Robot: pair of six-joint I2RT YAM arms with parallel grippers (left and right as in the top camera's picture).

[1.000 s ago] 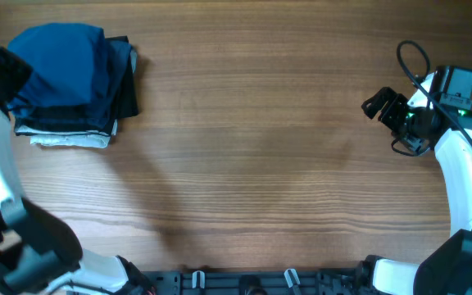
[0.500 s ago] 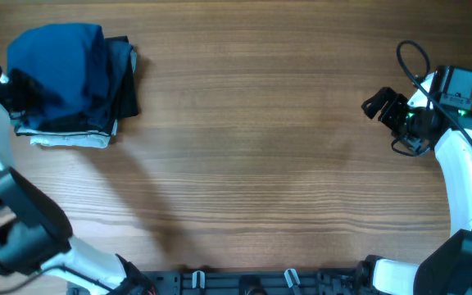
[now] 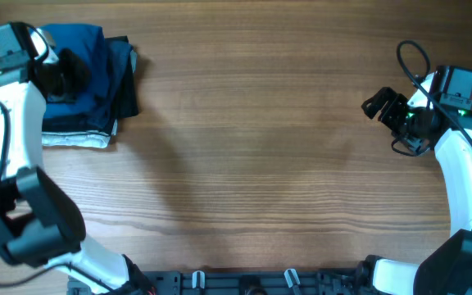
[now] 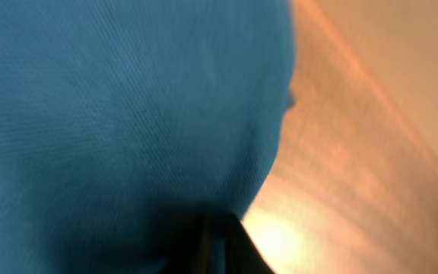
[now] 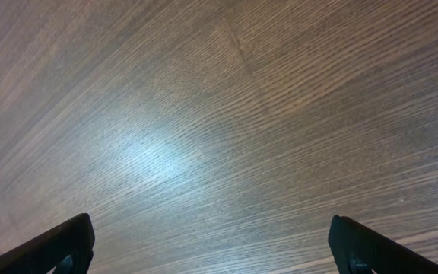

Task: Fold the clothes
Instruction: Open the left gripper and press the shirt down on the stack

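Where the left gripper (image 3: 58, 70) bites down, its jaws are closed tight on the blue T-shirt (image 3: 84, 43). The shirt sits on top of a pile of folded dark clothes (image 3: 125, 86) at the far left of the table (image 3: 252, 164). Only the left wrist view shows the pinched cloth up close. The right gripper (image 3: 381, 105) is spread wide over bare wood, holding nothing.

The left gripper (image 3: 65, 70), closed, sits on the blue T-shirt (image 3: 88, 45), which tops a pile of dark folded garments (image 3: 124, 82) at the far-left corner of the worktop (image 3: 244, 156). The right gripper (image 3: 377, 105) hangs spread wide over bare wood, well apart from the pile.
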